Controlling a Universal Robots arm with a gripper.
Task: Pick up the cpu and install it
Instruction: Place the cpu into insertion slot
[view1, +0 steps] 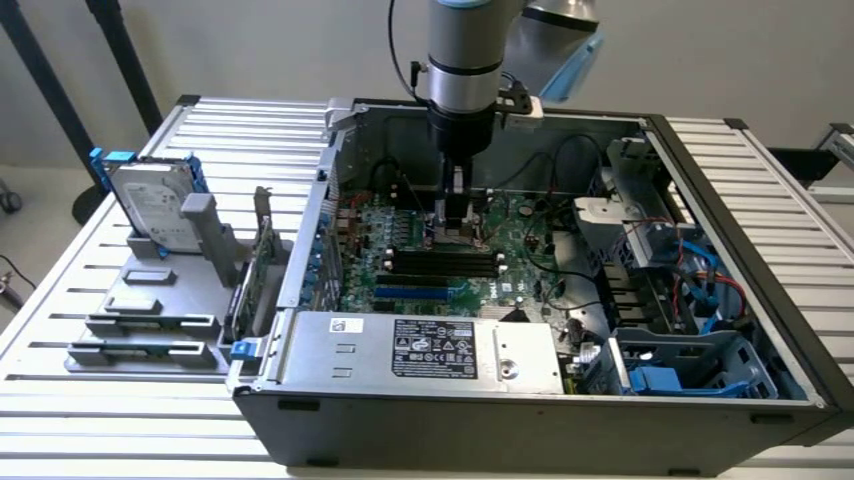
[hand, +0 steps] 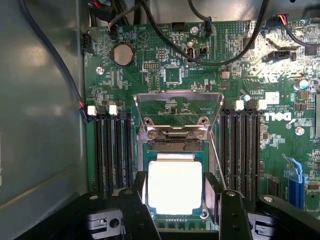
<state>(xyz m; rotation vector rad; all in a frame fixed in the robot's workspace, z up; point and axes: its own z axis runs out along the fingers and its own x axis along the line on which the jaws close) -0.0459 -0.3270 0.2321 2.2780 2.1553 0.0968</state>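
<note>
Open computer case (view1: 534, 410) lies on its side on the slatted table (view1: 80, 400), motherboard (hand: 165, 65) facing up, which gives the arm a straight drop onto it. Gripper (view1: 455, 225) stands vertical inside the case, low over the middle of the board. Seen from the wrist, the cpu (hand: 175, 187) sits between the fingers (hand: 141, 197), metal top up, and appears pinched by two opposite edges, a hold that leaves the underside free. It lies squarely over the socket (hand: 175, 146), edges lined up with the socket's frame; cannot tell whether it is fully seated or just above. The hinged load plate (hand: 179, 111) stands tilted back and away from the opening, which keeps the socket clear for the chip. Memory slots (hand: 112, 150) run along both sides, close to the fingers but apart from them. On the exterior view's left, well away from the work, stand the grey holder blocks (view1: 147, 300) and the upright hard drive (view1: 150, 205).
</note>
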